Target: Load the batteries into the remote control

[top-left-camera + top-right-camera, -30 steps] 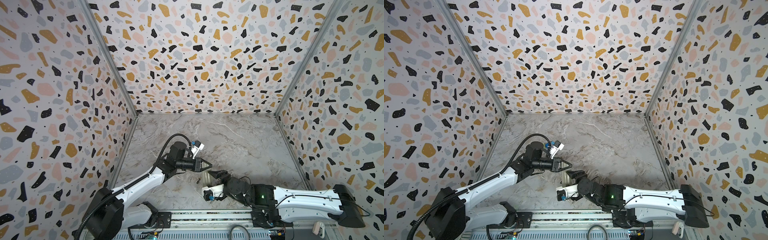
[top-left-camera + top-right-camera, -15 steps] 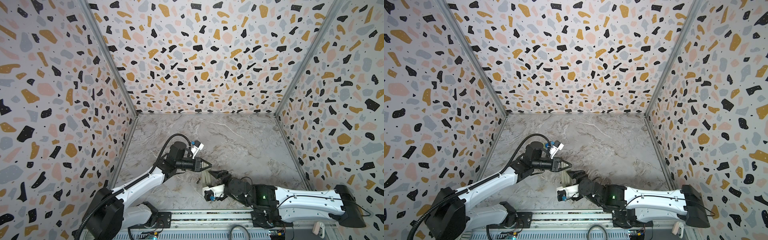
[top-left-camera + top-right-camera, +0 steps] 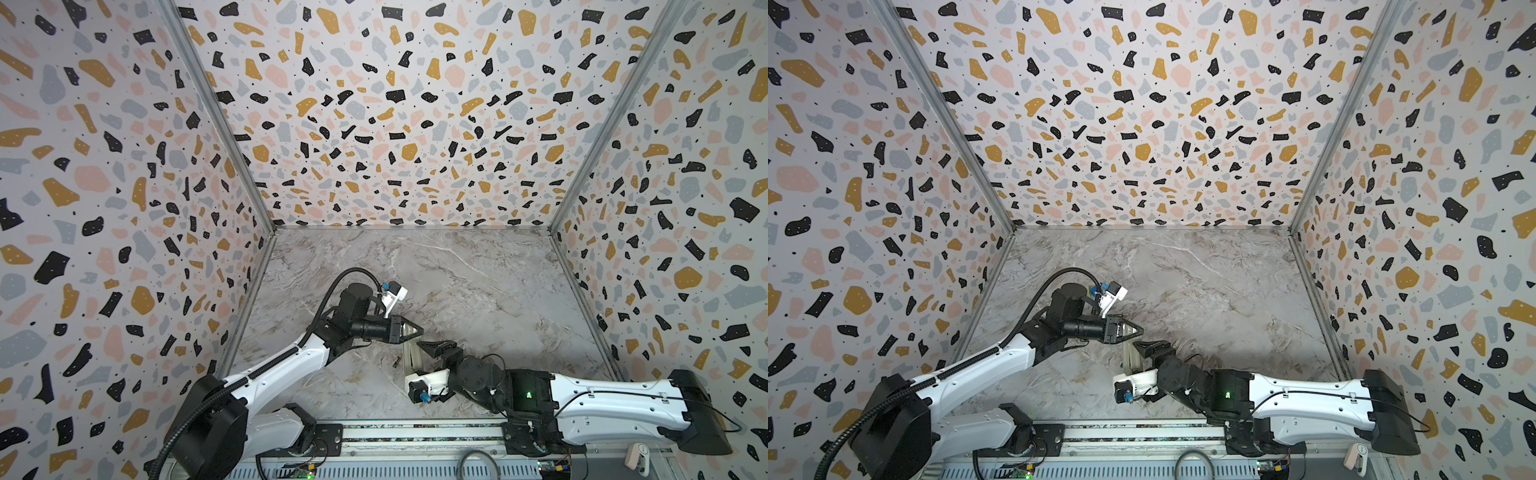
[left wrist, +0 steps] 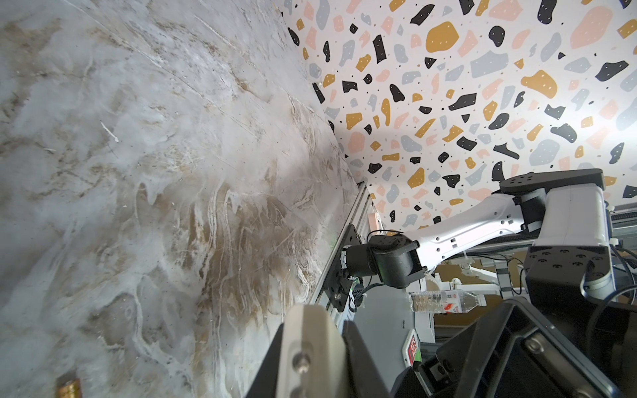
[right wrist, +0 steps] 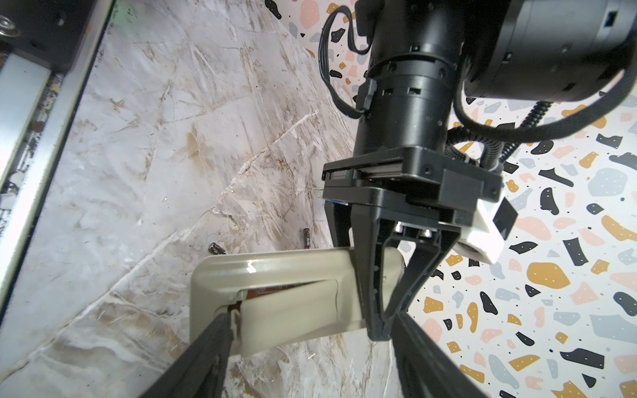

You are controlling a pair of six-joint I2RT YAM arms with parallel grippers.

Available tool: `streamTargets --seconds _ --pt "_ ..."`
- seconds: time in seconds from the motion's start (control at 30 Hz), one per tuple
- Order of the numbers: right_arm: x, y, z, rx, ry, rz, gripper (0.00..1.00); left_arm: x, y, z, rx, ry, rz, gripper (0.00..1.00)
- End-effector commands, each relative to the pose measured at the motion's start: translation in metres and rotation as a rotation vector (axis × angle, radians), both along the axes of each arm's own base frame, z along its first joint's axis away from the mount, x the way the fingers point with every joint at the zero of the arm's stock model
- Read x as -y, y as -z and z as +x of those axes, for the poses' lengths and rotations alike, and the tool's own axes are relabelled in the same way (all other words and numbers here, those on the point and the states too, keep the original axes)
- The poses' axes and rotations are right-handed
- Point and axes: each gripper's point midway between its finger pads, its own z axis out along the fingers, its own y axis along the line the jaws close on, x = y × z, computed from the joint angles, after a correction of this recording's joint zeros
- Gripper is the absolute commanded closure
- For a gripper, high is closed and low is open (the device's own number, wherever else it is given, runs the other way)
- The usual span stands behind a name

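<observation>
Two batteries (image 5: 215, 248), tiny dark cylinders with metallic ends, lie apart from each other on the marbled bench (image 3: 478, 291). They are near the middle of the edge where the arms are mounted, just beside the remote control (image 5: 275, 267). Any print on them is too small to read. The remote control is a slim cream-white handset, held up off the bench between the two grippers, its plain back turned to the right wrist camera. Its battery cover (image 5: 293, 305) sits askew in the bay, and a dark brown strip shows along the gap. The left gripper (image 5: 379, 332) is clenched on one end of the remote control. The right gripper (image 3: 432, 350) is spread wide and grasps nothing, with one fingertip (image 5: 224, 324) touching the notched end of the battery cover. Beyond the bench, the left wrist view shows a clear water bottle (image 4: 444, 301) with a red and white label and a red tag (image 4: 412, 348) with white characters, both too blurred to read.
</observation>
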Motion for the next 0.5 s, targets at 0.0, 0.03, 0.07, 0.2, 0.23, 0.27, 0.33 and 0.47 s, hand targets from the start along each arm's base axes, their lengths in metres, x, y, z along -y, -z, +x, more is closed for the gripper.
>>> streamTargets --seconds 0.0,0.03,0.07,0.2,0.23,0.27,0.33,0.47 --pt "0.0026 -0.0179 0.0113 0.033 0.063 0.058 0.24 0.0012 0.0001 -0.0109 -0.032 0.043 -0.013 1.00" --pt "0.0024 -0.0166 0.0115 0.031 0.064 0.054 0.24 0.0013 0.0000 -0.0108 -0.033 0.042 -0.013 1.00" --pt "0.0018 -0.0163 0.0111 0.030 0.062 0.052 0.24 0.0013 -0.0005 -0.0110 -0.032 0.042 -0.015 1.00" --pt "0.0013 -0.0142 0.0101 0.027 0.058 0.044 0.23 0.0007 -0.0008 -0.0108 -0.032 0.041 -0.016 1.00" --pt "0.0012 -0.0141 0.0099 0.025 0.058 0.045 0.23 0.0005 -0.0018 -0.0105 -0.029 0.040 -0.017 1.00" --pt "0.0009 -0.0148 0.0097 0.024 0.057 0.047 0.23 0.0003 -0.0020 -0.0105 -0.028 0.039 -0.018 1.00" --pt "0.0011 -0.0148 0.0092 0.021 0.056 0.048 0.22 -0.0001 -0.0026 -0.0101 -0.028 0.037 -0.018 1.00" --pt "0.0009 -0.0145 0.0077 0.013 0.050 0.048 0.21 -0.0006 -0.0006 -0.0092 -0.032 0.032 -0.013 1.00"
